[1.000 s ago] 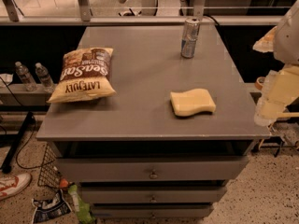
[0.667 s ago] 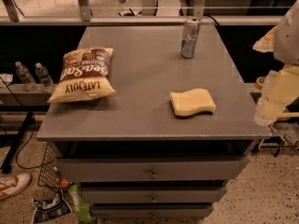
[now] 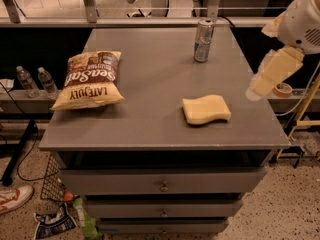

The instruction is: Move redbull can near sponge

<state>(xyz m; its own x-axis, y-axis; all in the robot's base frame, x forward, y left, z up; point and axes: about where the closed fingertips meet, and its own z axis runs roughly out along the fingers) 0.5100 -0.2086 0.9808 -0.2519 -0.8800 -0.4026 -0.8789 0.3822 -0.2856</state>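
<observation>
The redbull can (image 3: pixel 203 40) stands upright near the far right edge of the grey table (image 3: pixel 150 64). The pale yellow sponge (image 3: pixel 206 109) lies flat on the near right part of the table, well in front of the can. My gripper (image 3: pixel 261 84) hangs beyond the table's right edge, to the right of the sponge and nearer than the can. It points down and to the left and touches neither thing. It holds nothing that I can see.
A brown-and-yellow chip bag (image 3: pixel 90 80) lies on the table's left side. Drawers (image 3: pixel 162 184) sit under the tabletop. Two water bottles (image 3: pixel 35 81) stand on a low shelf at left. A tape roll (image 3: pixel 283 89) lies at right. A rail runs behind the table.
My gripper has moved farther back and to the left, closer to the table's right edge. The can, sponge and chip bag have not moved.
</observation>
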